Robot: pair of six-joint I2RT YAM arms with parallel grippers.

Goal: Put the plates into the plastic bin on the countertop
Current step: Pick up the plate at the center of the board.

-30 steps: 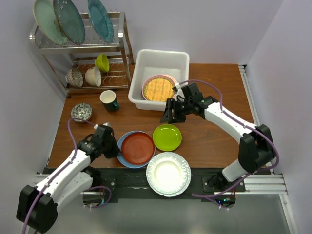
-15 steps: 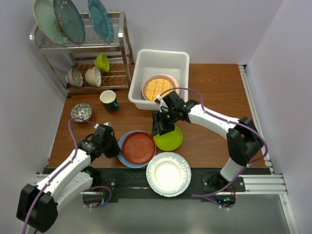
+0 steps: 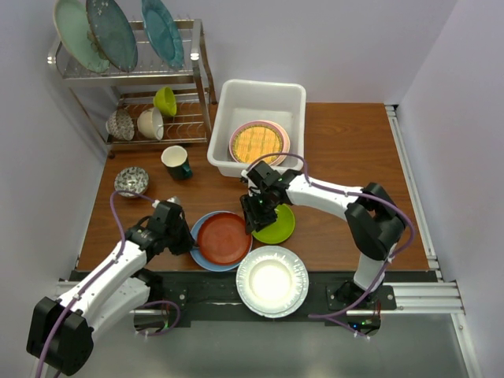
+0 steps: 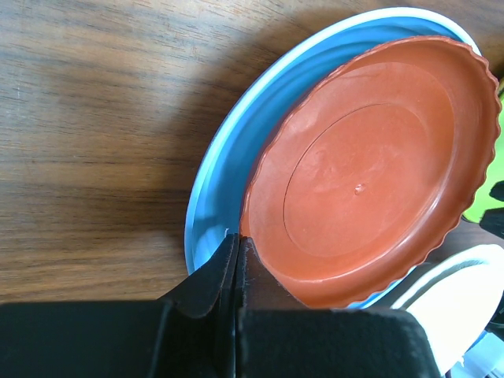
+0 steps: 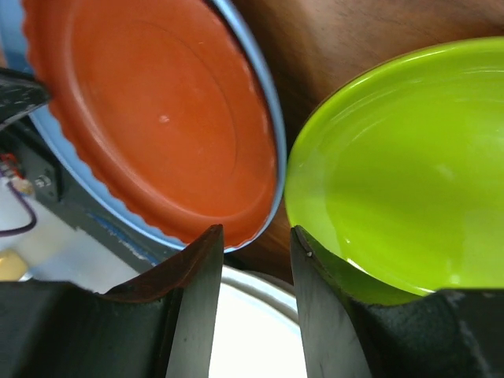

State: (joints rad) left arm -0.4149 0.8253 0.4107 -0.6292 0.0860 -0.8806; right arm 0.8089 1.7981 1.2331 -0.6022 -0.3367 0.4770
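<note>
Lying beside the right gripper [image 5: 256,230] is the lime green plate [image 5: 394,173].

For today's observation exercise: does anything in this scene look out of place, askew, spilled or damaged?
The white fluted plate overhangs the countertop's near edge, lying mostly over the black frame. The rust red plate sits off-centre on the blue plate. Nothing looks spilled or broken.

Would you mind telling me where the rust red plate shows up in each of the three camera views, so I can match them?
Top external: the rust red plate lies near the front edge, left of centre, on the blue plate.
Left wrist: it fills most of the right half.
Right wrist: it sits in the upper left.
Shared landmark: the blue plate beneath it, whose rim shows in all three views.
</note>
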